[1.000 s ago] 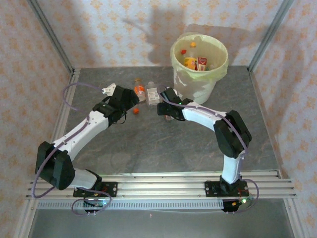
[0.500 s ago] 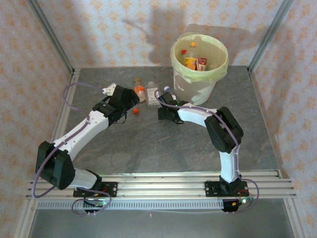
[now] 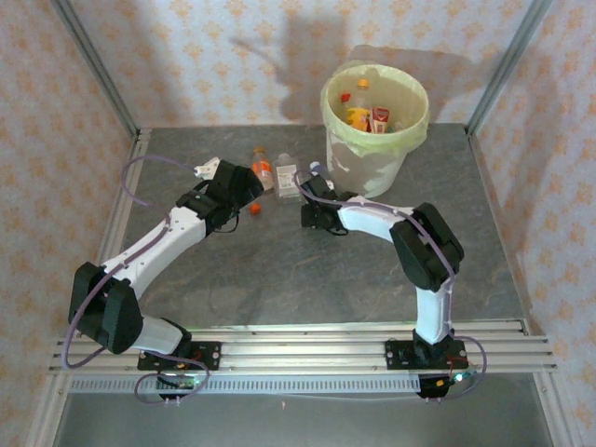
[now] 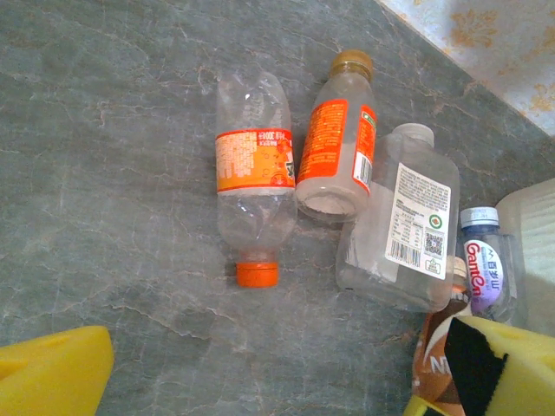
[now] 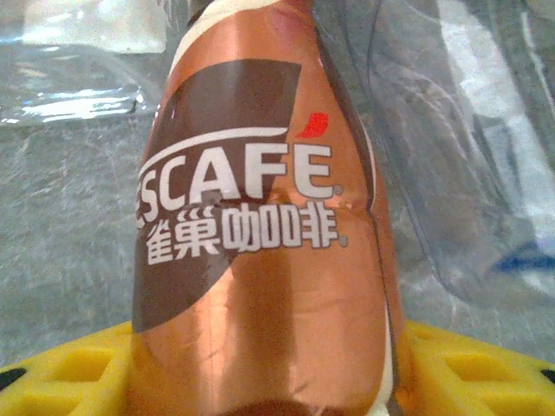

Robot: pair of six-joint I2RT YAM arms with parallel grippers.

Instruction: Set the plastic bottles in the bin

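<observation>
The right gripper (image 3: 314, 189) is closing around a Nescafé bottle (image 5: 260, 217) near the bin (image 3: 372, 169) wall. The left gripper (image 4: 273, 368) gapes above an orange-capped bottle (image 4: 254, 195). Open grey table (image 3: 279, 270) lies behind both.

The brown coffee bottle (image 5: 260, 217) runs off the top and bottom edges.

bottles (image 4: 256, 186) crowded just beside bin (image 3: 372, 168), bare table (image 3: 307, 270) nearer the arms

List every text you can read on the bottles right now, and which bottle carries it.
"ESCAFE", first letter cut off at the label's edge: brown bottle.
"雀巢咖啡", just below that: same bottle.
"Ganten": blue-cap bottle.
Print on the two orange-label bottles: too small to read.
White label and codes on the square bottle: too small to read.
</observation>
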